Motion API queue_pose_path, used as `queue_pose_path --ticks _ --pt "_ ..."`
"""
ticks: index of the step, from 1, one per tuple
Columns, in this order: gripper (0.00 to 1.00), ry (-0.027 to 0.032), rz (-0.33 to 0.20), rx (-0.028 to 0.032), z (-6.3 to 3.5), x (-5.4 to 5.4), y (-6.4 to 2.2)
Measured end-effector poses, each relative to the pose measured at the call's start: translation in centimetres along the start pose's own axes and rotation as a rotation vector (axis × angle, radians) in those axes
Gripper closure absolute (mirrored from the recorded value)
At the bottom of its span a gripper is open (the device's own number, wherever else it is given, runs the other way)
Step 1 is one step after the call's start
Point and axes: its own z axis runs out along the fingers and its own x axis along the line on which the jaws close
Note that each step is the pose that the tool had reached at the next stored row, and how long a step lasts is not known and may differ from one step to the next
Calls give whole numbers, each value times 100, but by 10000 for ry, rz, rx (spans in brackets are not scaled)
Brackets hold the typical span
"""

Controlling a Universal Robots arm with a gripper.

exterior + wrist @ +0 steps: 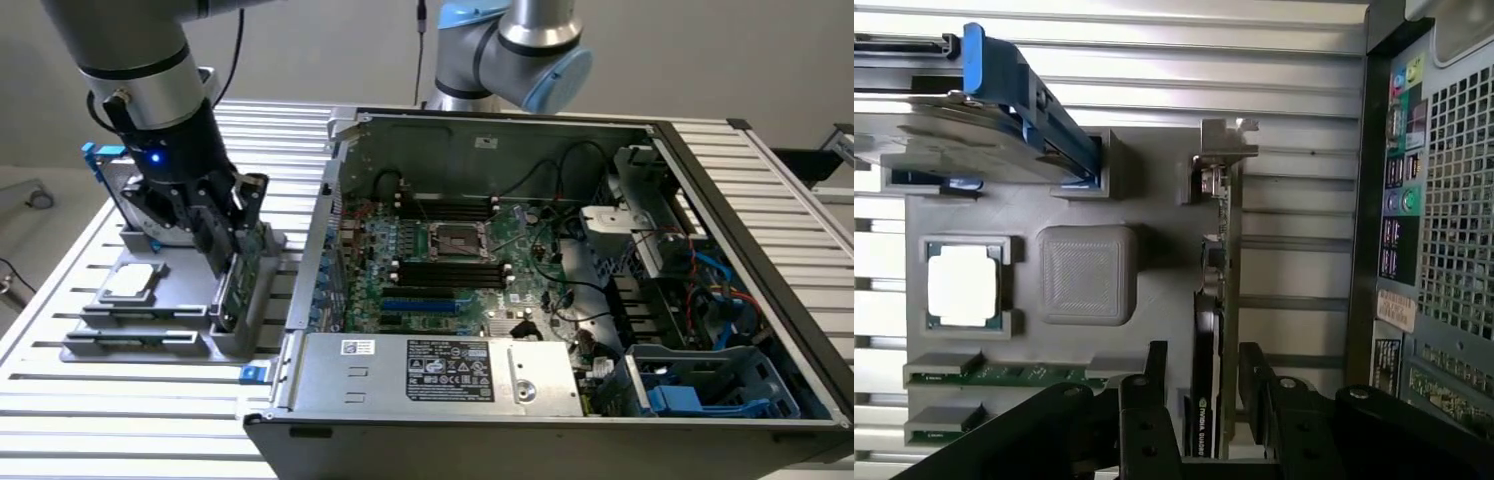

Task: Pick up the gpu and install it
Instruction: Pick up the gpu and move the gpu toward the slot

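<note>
On the slatted aluminium worktop, the green, black-shrouded gpu card stands edgewise at the grey fixture's edge nearest the open computer case. The black gripper straddles it, jaws wide. Probably light, rigid and fragile: clamp its flat faces.

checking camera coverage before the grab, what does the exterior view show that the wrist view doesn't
Exterior view adds: the inside of the open computer case, with the motherboard and power supply, plus the arm above the tray. Wrist view adds: the case's rear port panel and a silver bracket seen end-on. Both share: the grey tray, the processor chip, and the open gripper, its jaws either side of the upright graphics card.
</note>
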Motion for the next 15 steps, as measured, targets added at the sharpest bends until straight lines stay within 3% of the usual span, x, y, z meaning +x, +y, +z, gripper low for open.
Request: queue_pose_path --ticks 8,15 --pt "58 -84 -21 14 143 1 -5" --pt "58 -98 -24 18 271 6 -9"
